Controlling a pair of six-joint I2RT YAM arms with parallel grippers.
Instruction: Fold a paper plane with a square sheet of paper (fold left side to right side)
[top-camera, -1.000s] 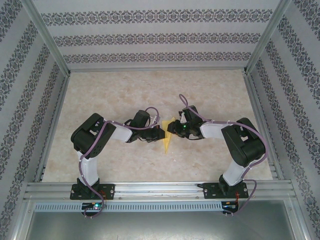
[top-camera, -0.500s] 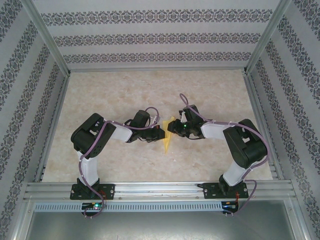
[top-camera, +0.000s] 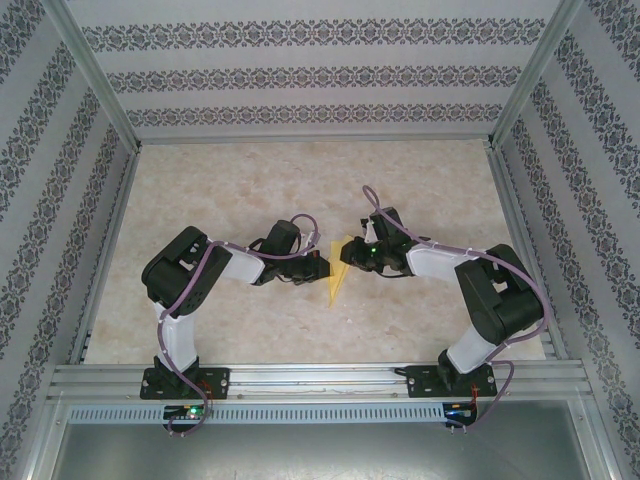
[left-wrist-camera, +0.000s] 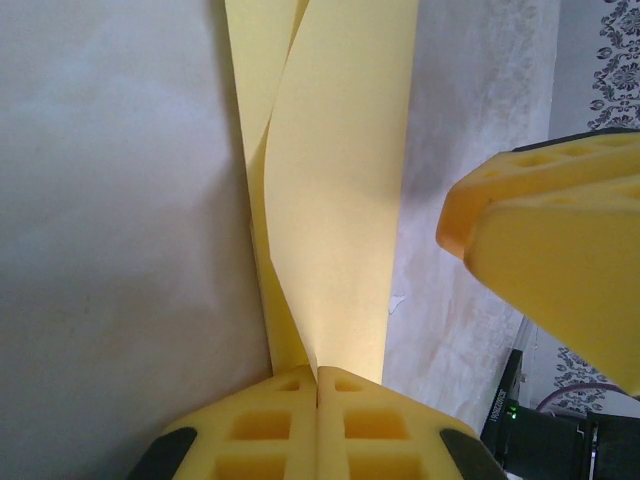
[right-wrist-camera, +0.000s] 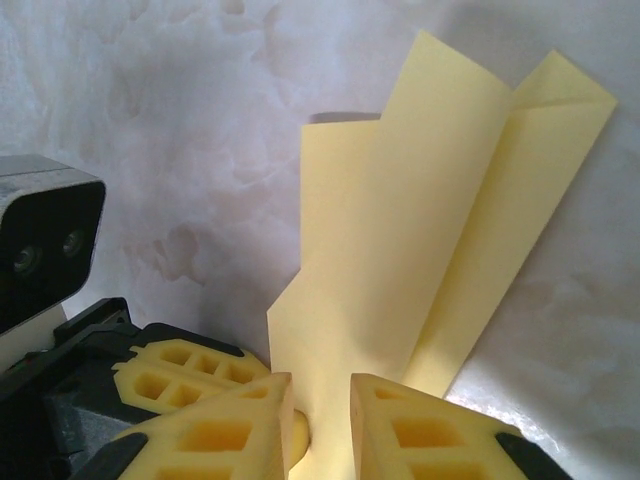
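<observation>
The pale-yellow sheet of paper (top-camera: 334, 278) lies mid-table, folded into a narrow pointed paper plane shape with its tip toward the near edge. My left gripper (top-camera: 322, 268) comes in from the left and is shut on the paper's edge; in the left wrist view the paper (left-wrist-camera: 335, 200) rises from between the closed jaws of the left gripper (left-wrist-camera: 318, 372). My right gripper (top-camera: 348, 256) is at the wide end from the right. In the right wrist view the right gripper (right-wrist-camera: 320, 395) is above the paper (right-wrist-camera: 420, 230) with nothing between its part-open jaws.
Both grippers sit close together over the paper, and a right finger (left-wrist-camera: 550, 250) looms in the left wrist view. The left fingers (right-wrist-camera: 180, 365) and left wrist camera (right-wrist-camera: 40, 245) lie just beside the right jaws. Metal rails and patterned walls (top-camera: 300, 75) bound the marbled table (top-camera: 250, 190).
The right gripper's jaws have narrowed above the paper, and the right arm has shifted slightly to the right. The left arm and its grip have not moved.
</observation>
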